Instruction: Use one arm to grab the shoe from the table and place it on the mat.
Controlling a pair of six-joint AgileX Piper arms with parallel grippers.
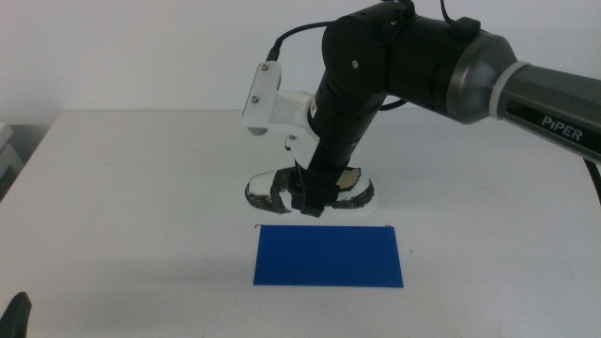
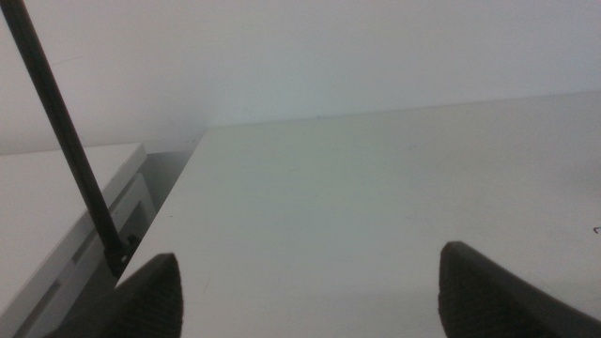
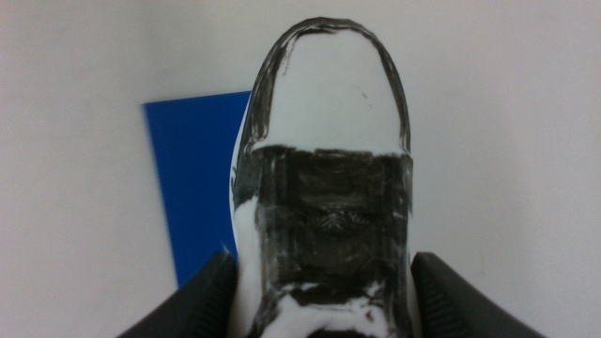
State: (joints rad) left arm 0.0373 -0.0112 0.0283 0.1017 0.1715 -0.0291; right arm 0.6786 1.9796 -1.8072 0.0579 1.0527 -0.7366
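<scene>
Here the white tabletop (image 1: pixel 131 188) fills most of the middle view, a plain matte surface with soft shadows under the arm and a pale wall (image 1: pixel 141 47) rising directly behind its far edge. The right arm (image 1: pixel 441 66), dark grey and black with "PIPER" on its forearm and a white bracket (image 1: pixel 272 103) near the wrist, reaches in from the right and points down over the sneaker (image 1: pixel 362 195). The right gripper (image 3: pixel 319 272) stands astride the sneaker's middle, one dark jaw at each flank; the right wrist view shows the jaws hard against the sides of the white-and-black upper, holding it up. The sneaker hangs above the table just behind the blue mat (image 1: pixel 329 255), near its far edge but not on it; the mat lies flat toward the front of the table. In the right wrist view the white toe cap points away from the camera, with a corner of the mat beside it. The left gripper (image 2: pixel 310 291) waits at the near left corner of the table, jaws spread wide over bare surface; its view takes in the table edge, a thin dark rod (image 2: pixel 66 141), a low white unit (image 2: pixel 56 207) beside the table, and the blank wall.
</scene>
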